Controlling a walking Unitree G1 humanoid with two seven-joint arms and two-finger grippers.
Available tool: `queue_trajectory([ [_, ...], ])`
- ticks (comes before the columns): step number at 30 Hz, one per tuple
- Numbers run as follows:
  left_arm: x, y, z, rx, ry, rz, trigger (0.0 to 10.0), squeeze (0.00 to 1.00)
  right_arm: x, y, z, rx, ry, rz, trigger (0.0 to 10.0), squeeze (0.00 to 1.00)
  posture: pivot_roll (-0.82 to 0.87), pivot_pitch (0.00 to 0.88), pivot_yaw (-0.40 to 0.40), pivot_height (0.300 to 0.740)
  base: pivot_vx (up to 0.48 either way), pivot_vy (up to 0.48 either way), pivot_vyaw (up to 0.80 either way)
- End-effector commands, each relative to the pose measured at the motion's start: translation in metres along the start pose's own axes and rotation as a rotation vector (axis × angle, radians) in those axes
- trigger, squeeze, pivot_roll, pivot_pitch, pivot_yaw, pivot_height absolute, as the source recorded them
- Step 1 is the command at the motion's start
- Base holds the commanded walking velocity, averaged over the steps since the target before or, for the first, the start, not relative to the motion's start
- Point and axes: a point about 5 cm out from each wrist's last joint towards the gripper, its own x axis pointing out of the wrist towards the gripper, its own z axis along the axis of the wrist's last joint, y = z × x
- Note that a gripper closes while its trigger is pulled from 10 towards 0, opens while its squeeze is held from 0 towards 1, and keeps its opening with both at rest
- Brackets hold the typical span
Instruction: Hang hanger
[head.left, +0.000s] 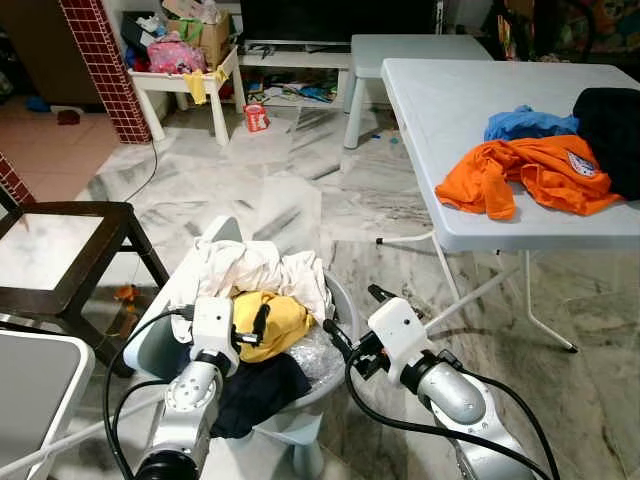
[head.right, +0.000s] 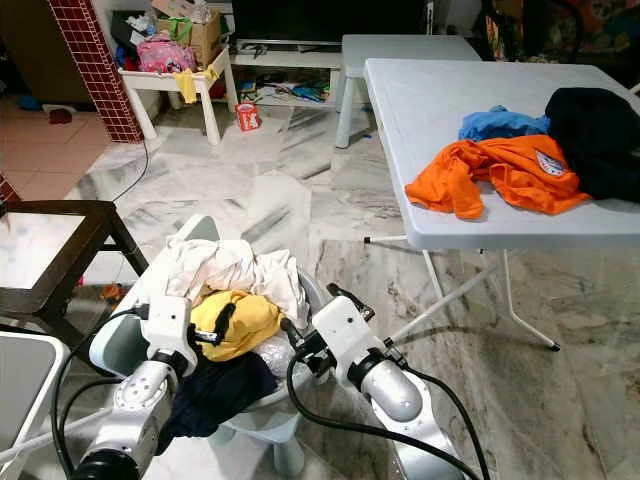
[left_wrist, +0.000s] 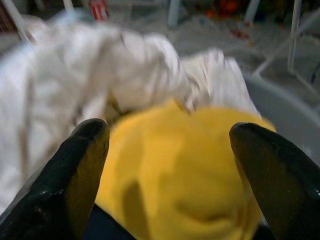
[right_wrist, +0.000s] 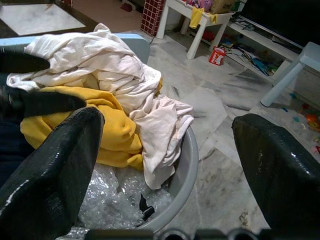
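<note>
Head views: the left gripper (head.left: 262, 322) hovers over the yellow garment (head.left: 268, 322) in the grey laundry basket (head.left: 340, 300), fingers spread. The right gripper (head.left: 375, 296) sits at the basket's rim, also wide. No hanger can be made out; judged step: fetching a garment first.

Left wrist view: blurred; the yellow garment lies between the black fingers (left_wrist: 75, 170), probably untouched.

Right wrist view: white clothes (right_wrist: 100, 65) beside yellow; next move calls for closing down.
</note>
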Motion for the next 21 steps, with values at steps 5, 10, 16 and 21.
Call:
queue_trajectory([
  [5, 0.004, -0.006, -0.012, 0.027, 0.105, -0.006, 10.0, 0.00, 0.001, 0.000, 0.003, -0.006, -0.005, 0.023, 10.0, 0.00, -0.17, 0.049, 0.000, 0.740, 0.000, 0.000, 0.00],
  [10, 0.004, 0.005, -0.019, 0.037, 0.173, 0.038, 0.0, 0.00, -0.004, 0.014, -0.005, 0.038, 0.052, 0.154, 10.0, 0.00, -0.18, 0.045, 0.017, 0.740, 0.000, 0.000, 0.00],
  [16, 0.002, 0.019, -0.021, 0.028, 0.195, 0.082, 0.0, 0.00, -0.012, 0.016, -0.018, 0.076, 0.123, 0.208, 10.0, 0.00, -0.18, 0.047, 0.026, 0.740, 0.000, 0.000, 0.00],
  [21, 0.003, 0.022, -0.019, 0.027, 0.190, 0.089, 0.0, 0.00, -0.012, 0.013, -0.020, 0.065, 0.141, 0.219, 10.0, 0.00, -0.18, 0.045, 0.025, 0.740, 0.000, 0.000, 0.00],
])
